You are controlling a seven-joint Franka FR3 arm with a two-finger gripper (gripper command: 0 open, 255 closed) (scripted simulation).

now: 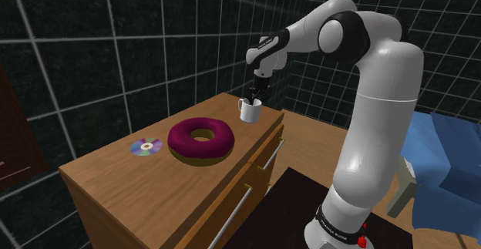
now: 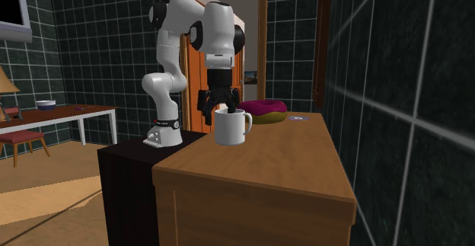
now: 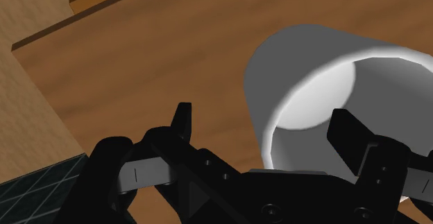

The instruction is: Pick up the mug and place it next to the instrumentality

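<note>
The black end effector (image 3: 264, 118) is spread open right over the plain white mug (image 3: 312, 56). One finger hangs inside the cup and the other outside, with the mug's wall in between. Neither seems to touch it. The mug stands upright on the brown wooden counter (image 1: 131, 186), at the end nearest the robot. To do this well, I think the fingers should go a bit lower, then squeeze the wall slowly so the mug does not tip. Further along sit a big purple doughnut-shaped ring (image 1: 200, 138) and then a shiny flat disc (image 1: 145, 146). The white arm (image 1: 378, 132) stands tall, bends over, and points its hand straight down.
</note>
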